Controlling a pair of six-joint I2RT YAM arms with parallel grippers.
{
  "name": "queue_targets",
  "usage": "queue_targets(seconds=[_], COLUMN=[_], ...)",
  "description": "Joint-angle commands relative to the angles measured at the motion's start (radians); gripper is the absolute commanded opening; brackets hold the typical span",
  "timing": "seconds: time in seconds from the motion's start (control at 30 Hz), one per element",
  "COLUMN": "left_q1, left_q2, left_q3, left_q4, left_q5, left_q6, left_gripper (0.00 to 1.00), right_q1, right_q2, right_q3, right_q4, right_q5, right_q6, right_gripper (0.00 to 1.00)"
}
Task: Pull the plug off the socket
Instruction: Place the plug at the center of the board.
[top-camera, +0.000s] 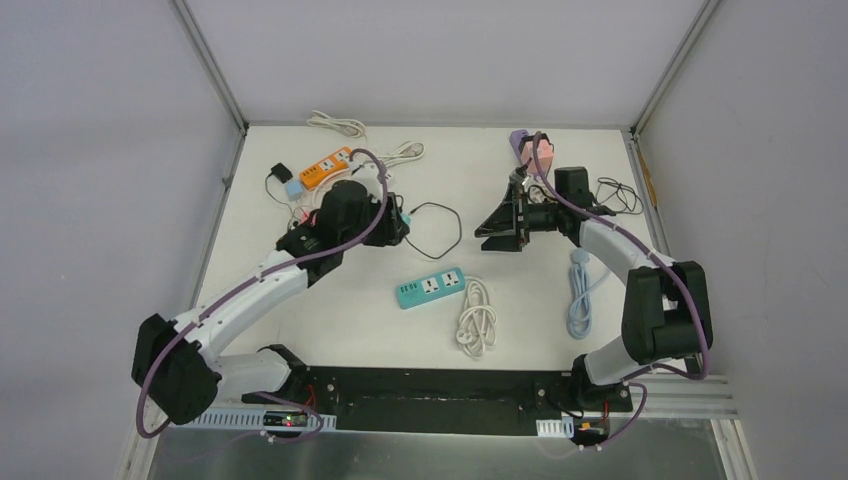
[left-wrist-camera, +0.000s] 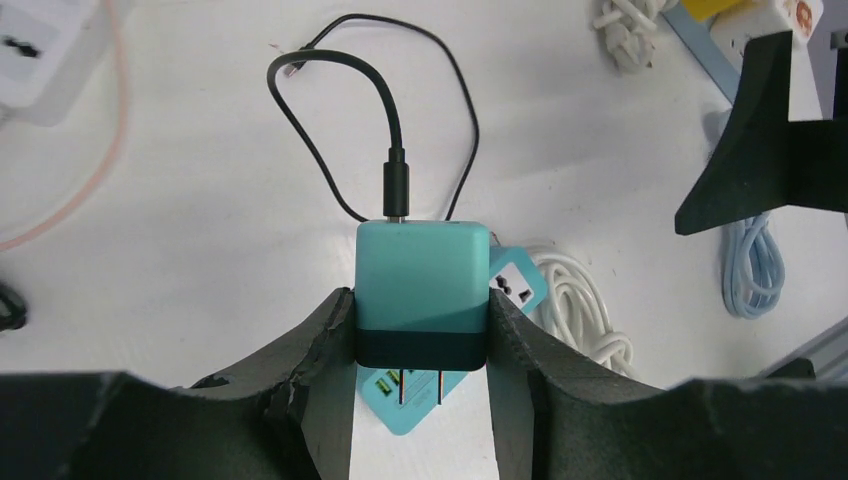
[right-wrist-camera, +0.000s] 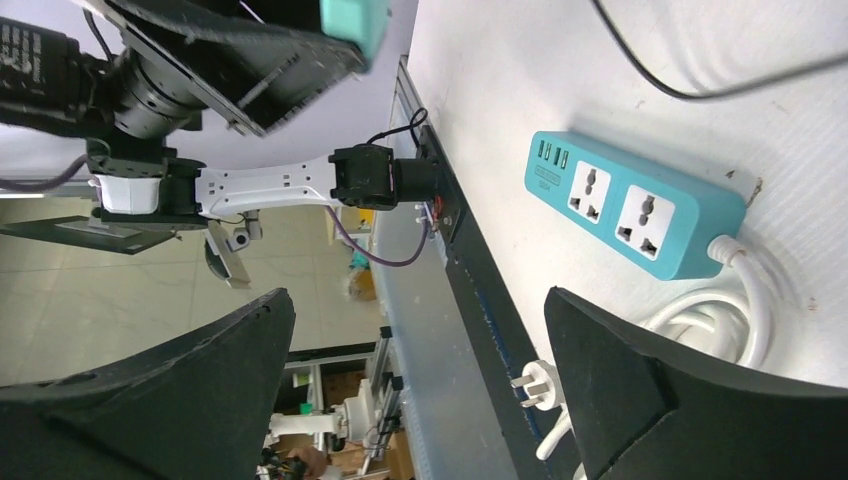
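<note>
My left gripper (left-wrist-camera: 420, 300) is shut on the plug (left-wrist-camera: 422, 295), a teal charger with a dark base. Its two prongs are bare and hang in the air. A black cable (left-wrist-camera: 400, 130) runs from the plug's far end and loops on the table. The socket (top-camera: 431, 287), a teal power strip, lies flat on the table, and part of it shows under the plug (left-wrist-camera: 515, 280). From above, the left gripper (top-camera: 395, 222) is up and left of the socket. My right gripper (top-camera: 500, 225) hangs open and empty, with the socket (right-wrist-camera: 630, 200) down and to its left.
An orange power strip (top-camera: 327, 167) and a black adapter (top-camera: 280, 172) lie at the back left. The socket's white cord (top-camera: 477, 318) coils beside it. A light blue cable (top-camera: 580, 295) lies to the right. A pink and purple object (top-camera: 535, 152) sits at the back.
</note>
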Motion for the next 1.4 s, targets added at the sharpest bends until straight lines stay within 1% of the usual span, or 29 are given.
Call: queue_targets(seconds=[0.0,0.17,0.3,0.33,0.43,0.57,0.8,0.9,1.07,1.37], left_q1=[0.09,0.223,0.309,0.329,0.393,0.48,0.609,0.648,0.703,0.778], left_q2=[-0.118,-0.167,-0.155,-0.151,-0.134,-0.113,-0.055,-0.031,0.02,0.143], left_q3=[0.02,0.115,0.216,0.242,0.318,0.397,0.517,0.534,0.503,0.446], left_q4=[-0.096,-0.252,-0.378,-0.406,-0.479,-0.554,-0.636,-0.648,-0.645,-0.58], left_q5=[0.011,0.034,0.053,0.058,0.066,0.073,0.077,0.078,0.091,0.119], left_q6=[-0.026,0.021,0.068,0.079,0.118,0.158,0.225,0.25,0.266,0.287], left_gripper=[0.0,0.0,0.0,0.0,0.0,0.0,0.0,0.0,0.0,0.0], right_q1=[-0.029,-0.05,-0.056,-0.057,-0.058,-0.058,-0.06,-0.061,-0.062,-0.061], right_q2=[-0.06,-0.07,-0.077,-0.079,-0.084,-0.085,-0.082,-0.083,-0.081,-0.068], right_q3=[0.024,0.026,0.027,0.027,0.029,0.032,0.036,0.037,0.037,0.037], right_q4=[-0.029,-0.056,-0.09,-0.096,-0.114,-0.134,-0.157,-0.166,-0.186,-0.2], right_q5=[-0.004,0.018,0.022,0.043,0.053,0.063,0.074,0.078,0.09,0.102], right_q6=[-0.098,-0.134,-0.141,-0.181,-0.204,-0.226,-0.257,-0.269,-0.296,-0.318], right_gripper=[1.0,1.0,1.0,1.0,1.0,1.0,1.0,1.0,1.0,1.0])
